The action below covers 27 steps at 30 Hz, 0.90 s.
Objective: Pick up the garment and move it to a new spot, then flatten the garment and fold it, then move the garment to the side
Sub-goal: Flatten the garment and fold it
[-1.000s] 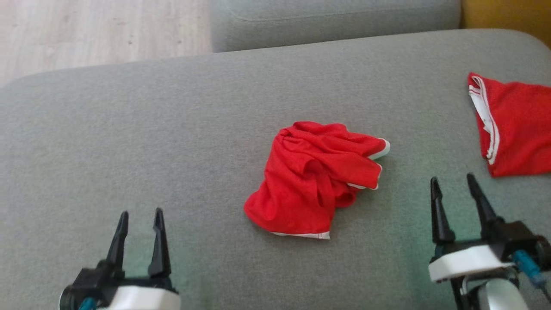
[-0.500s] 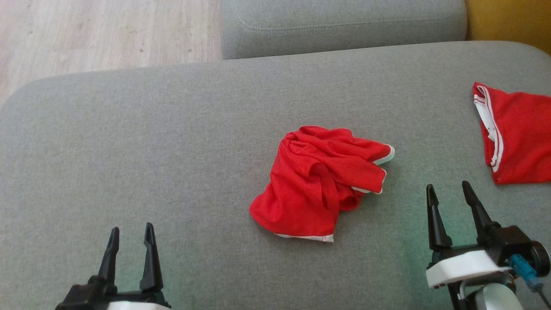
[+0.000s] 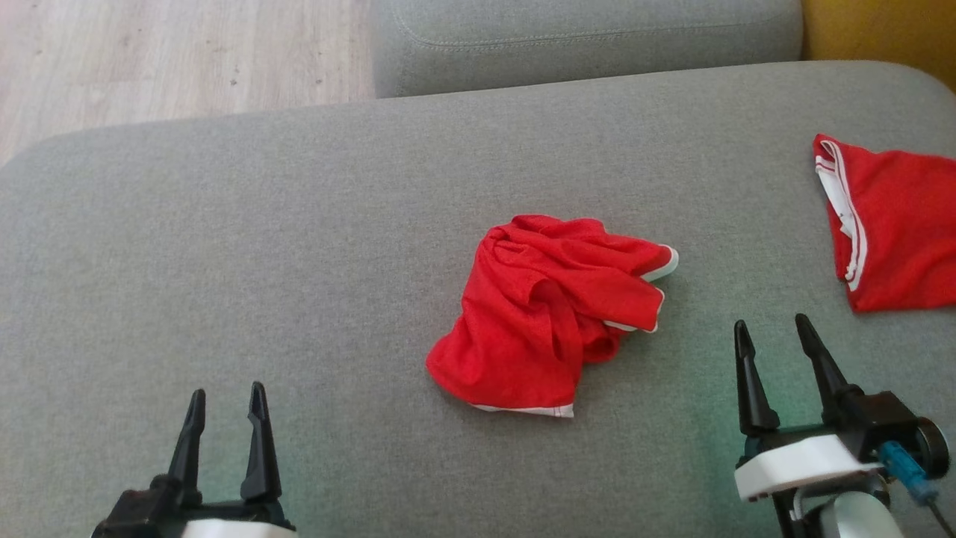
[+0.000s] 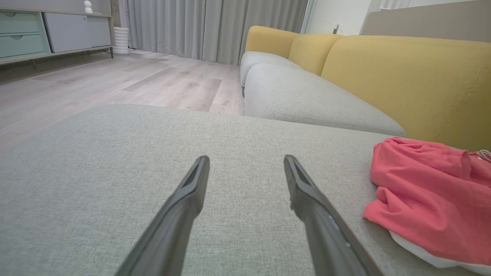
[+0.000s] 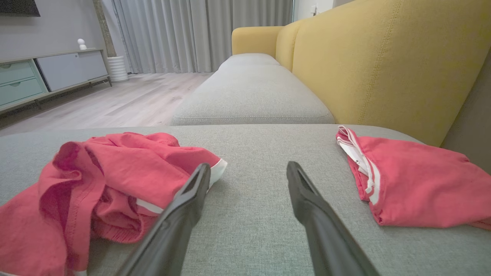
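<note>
A crumpled red garment (image 3: 541, 314) with white trim lies in a heap at the middle of the grey sofa seat (image 3: 299, 246). It also appears at the right of the left wrist view as the red garment (image 4: 429, 199) and at the left of the right wrist view (image 5: 111, 180). My left gripper (image 3: 226, 400) hovers open at the lower left, well left of the heap, holding nothing. At the lower right my right gripper (image 3: 771, 334) is open too, a short way right of the heap, its fingers (image 5: 184, 207) just above the seat.
A second red garment (image 3: 892, 224) with white stripes lies flat at the seat's right edge, also seen as the second garment (image 5: 410, 176). Behind are another grey cushion (image 3: 582, 37), the yellow backrest (image 5: 383, 65) and wooden floor (image 3: 164, 52) at the far left.
The head camera has shifted slightly, so the whole picture moved. Both grippers sit a little lower in the view than one second ago. The garment has not moved on the seat.
</note>
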Available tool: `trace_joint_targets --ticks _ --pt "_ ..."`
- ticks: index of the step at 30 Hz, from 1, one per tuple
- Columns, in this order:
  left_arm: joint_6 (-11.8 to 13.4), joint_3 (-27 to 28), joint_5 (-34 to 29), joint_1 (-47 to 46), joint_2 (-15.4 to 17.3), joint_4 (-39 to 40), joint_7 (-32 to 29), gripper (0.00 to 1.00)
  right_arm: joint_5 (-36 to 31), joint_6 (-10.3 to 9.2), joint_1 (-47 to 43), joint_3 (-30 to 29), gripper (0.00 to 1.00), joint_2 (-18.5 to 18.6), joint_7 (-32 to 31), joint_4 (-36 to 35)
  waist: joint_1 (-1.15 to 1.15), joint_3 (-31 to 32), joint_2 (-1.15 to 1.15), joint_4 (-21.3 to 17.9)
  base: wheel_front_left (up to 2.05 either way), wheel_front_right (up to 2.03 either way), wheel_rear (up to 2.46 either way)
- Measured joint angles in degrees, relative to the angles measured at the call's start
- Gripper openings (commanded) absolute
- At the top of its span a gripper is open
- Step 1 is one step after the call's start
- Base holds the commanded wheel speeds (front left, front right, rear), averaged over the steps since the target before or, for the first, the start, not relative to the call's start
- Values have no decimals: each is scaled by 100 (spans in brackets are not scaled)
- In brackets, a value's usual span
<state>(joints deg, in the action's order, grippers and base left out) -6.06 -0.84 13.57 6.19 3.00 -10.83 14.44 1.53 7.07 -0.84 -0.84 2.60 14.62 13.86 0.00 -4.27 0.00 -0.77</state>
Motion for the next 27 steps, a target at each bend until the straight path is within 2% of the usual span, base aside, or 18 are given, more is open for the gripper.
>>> trace_joint_targets --ticks 9,14,17,20,23,27 --pt "0 -148 66 -108 -2 85 0 100 42 0 13 19 100 0 0 -3 0 -105 0 -44 0 0 0" --pt "-1 -448 131 -345 0 277 0 100 42 0 29 35 100 0 0 -12 0 -175 0 -103 0 0 0" --pt "-9 -894 222 -650 -1 409 1 100 41 0 57 59 100 0 0 -13 0 -216 0 -188 0 0 0" --pt "-57 -1578 224 -961 -2 338 -37 100 42 -1 133 97 100 0 0 -20 0 -238 0 -311 0 0 0" --pt "-84 -2285 338 -1184 -7 180 -390 100 44 0 177 154 100 0 0 -51 0 -258 0 -465 0 0 0" --pt "-100 -2838 381 -1358 -9 -222 -798 100 102 0 177 215 100 0 0 -56 0 -302 0 -678 0 0 0"
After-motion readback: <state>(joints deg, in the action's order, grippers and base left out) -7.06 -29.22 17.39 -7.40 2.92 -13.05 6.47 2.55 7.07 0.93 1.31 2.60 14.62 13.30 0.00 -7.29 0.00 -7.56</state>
